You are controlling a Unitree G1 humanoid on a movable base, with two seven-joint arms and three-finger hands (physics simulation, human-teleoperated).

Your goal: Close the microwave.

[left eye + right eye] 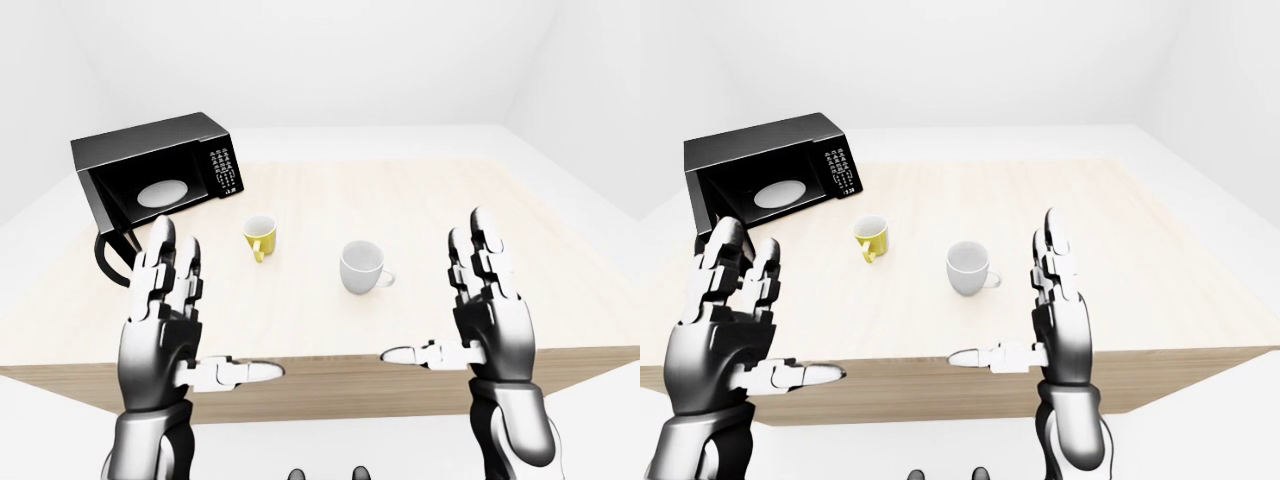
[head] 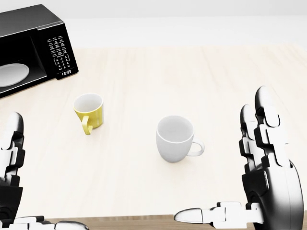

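while microwave (image 1: 150,180) stands open, white plate (image 1: 162,193) inside, both mugs empty

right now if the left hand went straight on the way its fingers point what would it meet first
Probably the microwave, near its open door at the left; depth is hard to judge. The left hand is open, and the yellow cup sits right of that line.

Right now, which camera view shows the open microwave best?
The left-eye view: the whole microwave shows, with its dark cavity, white turntable and the door swung open at its left. The right-eye view shows the body much the same, but the left hand covers the door area. The head view crops it at the left edge.
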